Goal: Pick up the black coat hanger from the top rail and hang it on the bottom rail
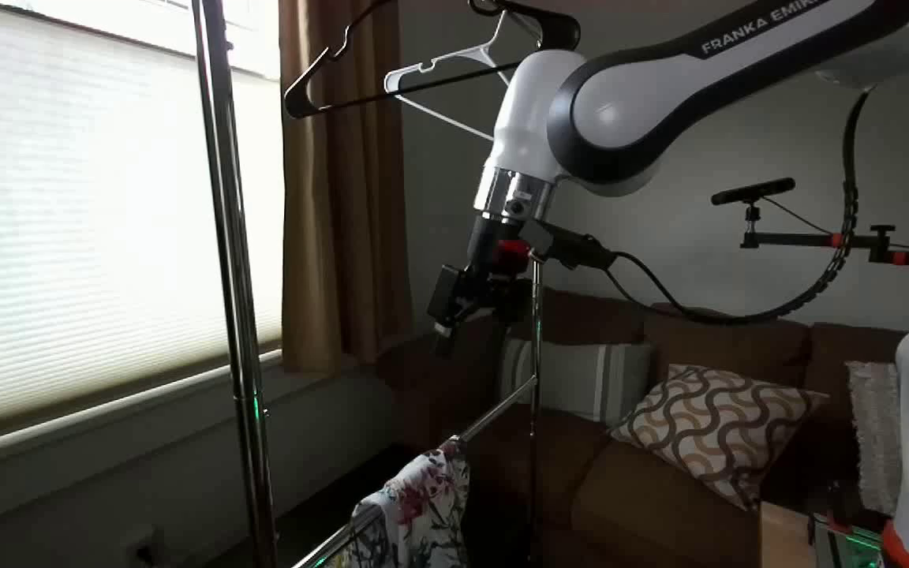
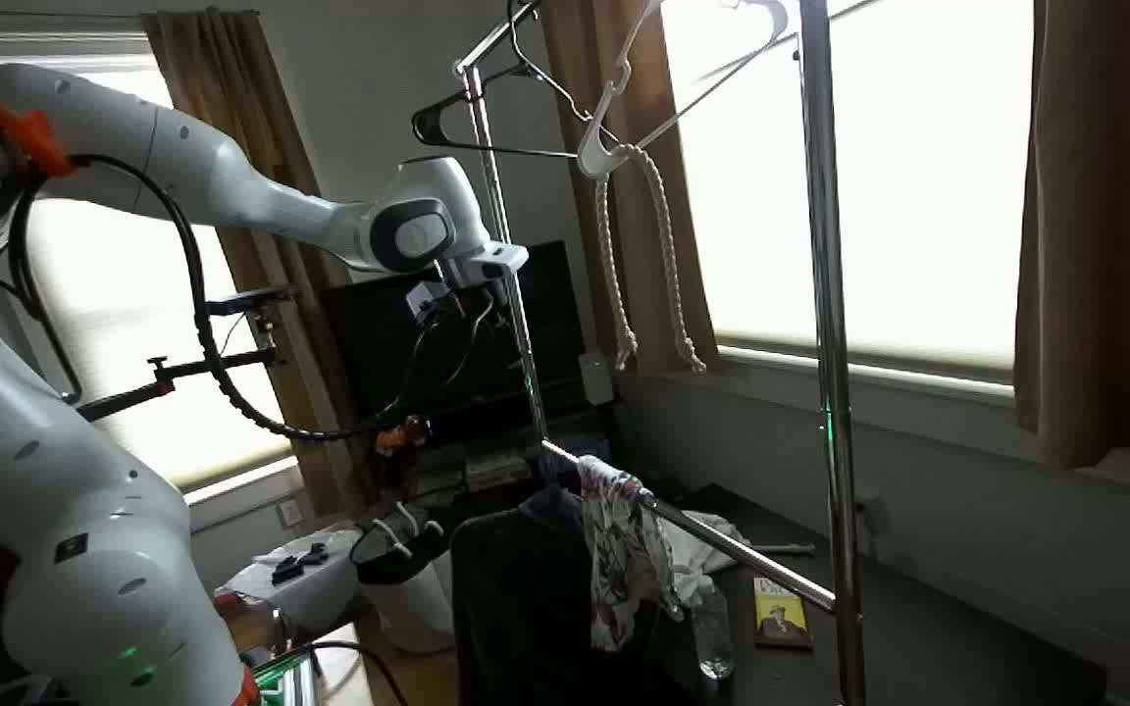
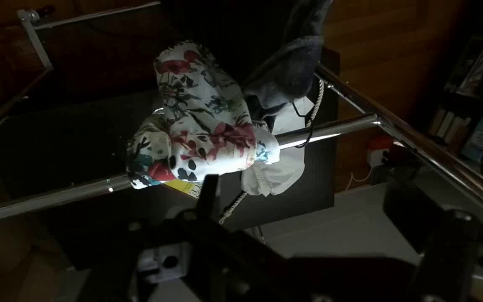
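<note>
Jaws parted, the gripper [image 3: 303,188] is being held above the bottom rail [image 3: 57,199], the black coat hanger [image 1: 299,101] being suspended higher near a white hanger [image 1: 403,83].

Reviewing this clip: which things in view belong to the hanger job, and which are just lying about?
For the job: black coat hanger, top rail, bottom rail, gripper.
Not part of it: white hanger, floral cloth, clear bottle, book, patterned cushion.

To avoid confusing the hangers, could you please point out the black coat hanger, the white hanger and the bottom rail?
Black coat hanger [image 1: 300,101]: in an exterior view, its left-hand corner.
White hanger [image 2: 595,147]: in an exterior view, its left-hand corner.
Bottom rail [image 3: 57,199]: in the wrist view, its bare left-hand stretch.
</note>
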`<state>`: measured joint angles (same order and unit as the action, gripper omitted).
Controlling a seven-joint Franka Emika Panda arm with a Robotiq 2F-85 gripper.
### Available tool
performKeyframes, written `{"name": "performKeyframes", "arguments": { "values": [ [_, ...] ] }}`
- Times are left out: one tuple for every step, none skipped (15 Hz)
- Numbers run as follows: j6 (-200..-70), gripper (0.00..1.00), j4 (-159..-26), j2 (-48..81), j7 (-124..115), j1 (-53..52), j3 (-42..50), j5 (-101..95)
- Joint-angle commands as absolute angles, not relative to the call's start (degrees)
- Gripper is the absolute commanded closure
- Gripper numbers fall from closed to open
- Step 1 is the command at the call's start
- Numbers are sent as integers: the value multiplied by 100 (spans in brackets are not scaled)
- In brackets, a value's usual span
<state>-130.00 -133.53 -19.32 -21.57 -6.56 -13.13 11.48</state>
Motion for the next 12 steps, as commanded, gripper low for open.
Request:
{"name": "performKeyframes", "arguments": {
  "values": [
    [-12986,0,-13342,-1928,-2172,-701,-1270,1126],
    [-13020,0,-13403,-2083,-2055,-775,-1245,1241],
    [-13055,0,-13447,-2209,-2015,-813,-1261,1246],
    [-13094,0,-13496,-2349,-1967,-852,-1282,1223],
    [-13117,0,-13554,-2520,-1870,-904,-1273,1236],
    [-13047,0,-13619,-2719,-1646,-968,-1195,1284],
    [-12998,0,-13677,-2895,-1348,-1031,-1119,1267],
    [-13067,0,-13793,-3146,-1034,-1093,-1012,1296],
    [-13094,0,-13855,-3347,-802,-1155,-904,1365],
    [-13079,0,-13904,-3543,-595,-1194,-801,1384],
    [-13056,0,-13930,-3680,-768,-1022,-864,1146],
    [-13062,0,-13938,-3738,-941,-853,-917,963]
  ]
}}
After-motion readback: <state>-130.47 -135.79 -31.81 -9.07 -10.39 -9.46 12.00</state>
